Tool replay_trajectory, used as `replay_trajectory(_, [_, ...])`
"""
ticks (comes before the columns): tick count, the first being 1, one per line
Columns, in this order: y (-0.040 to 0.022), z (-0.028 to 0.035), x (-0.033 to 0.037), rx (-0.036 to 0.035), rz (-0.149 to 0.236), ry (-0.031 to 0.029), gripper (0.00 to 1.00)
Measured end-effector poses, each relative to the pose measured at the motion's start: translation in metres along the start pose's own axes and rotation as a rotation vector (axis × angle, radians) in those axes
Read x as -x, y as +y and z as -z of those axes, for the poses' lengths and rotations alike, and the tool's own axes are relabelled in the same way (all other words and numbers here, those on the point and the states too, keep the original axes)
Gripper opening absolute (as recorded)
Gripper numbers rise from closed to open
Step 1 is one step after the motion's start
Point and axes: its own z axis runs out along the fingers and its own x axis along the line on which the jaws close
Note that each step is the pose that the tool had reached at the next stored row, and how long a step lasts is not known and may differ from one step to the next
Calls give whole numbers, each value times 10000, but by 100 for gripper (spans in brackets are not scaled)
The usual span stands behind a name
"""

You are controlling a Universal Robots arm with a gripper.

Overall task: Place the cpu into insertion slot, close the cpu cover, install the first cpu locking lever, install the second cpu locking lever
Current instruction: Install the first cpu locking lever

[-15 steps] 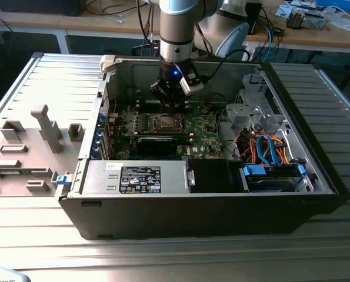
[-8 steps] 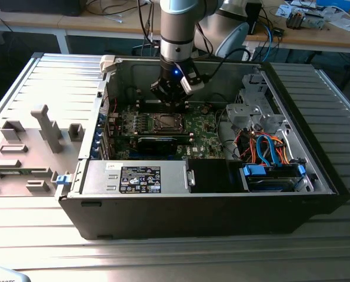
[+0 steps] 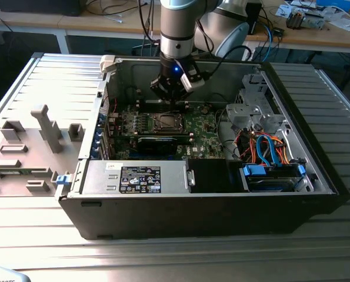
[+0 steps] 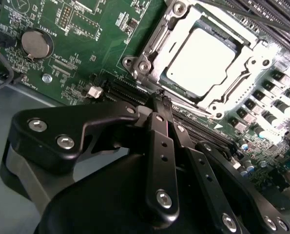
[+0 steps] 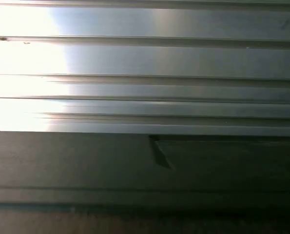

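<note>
Where framed in steel, square cpu [image 4: 203, 58]

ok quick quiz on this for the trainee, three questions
1. True or false: the cpu sits under the closed cover.
2. The claw is nearest to: A) the battery, B) the cover, C) the blue cables.
3. Fill in: the board around the cover is ___ in colour.

Key: 1 true; 2 B; 3 green.
</note>
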Motion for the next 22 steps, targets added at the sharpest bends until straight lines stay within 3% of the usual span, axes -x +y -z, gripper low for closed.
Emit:
replay_trajectory(3, [-6,-16,-25,46,1,2,11])
replay_trajectory(8, [-46,-48,-41,328,-3,-6,11])
replay_trajectory(11, [-84,-57,-42,334,-1,-5,11])
replay_trajectory(13, [-107,-101,-13,339,41,-4,11])
replay_trajectory(14, [-105,-48,29,380,68,-5,11])
replay_trajectory(16, [-108,11,28,374,66,-5,11])
replay_trajectory(18, [-119,33,28,286,68,-2,11])
replay_trajectory(20, [-137,40,29,-5,72,2,11])
replay_trajectory(21, [-168,42,27,-232,76,12,11])
replay_trajectory(22, [-200,41,27,-324,75,13,11])
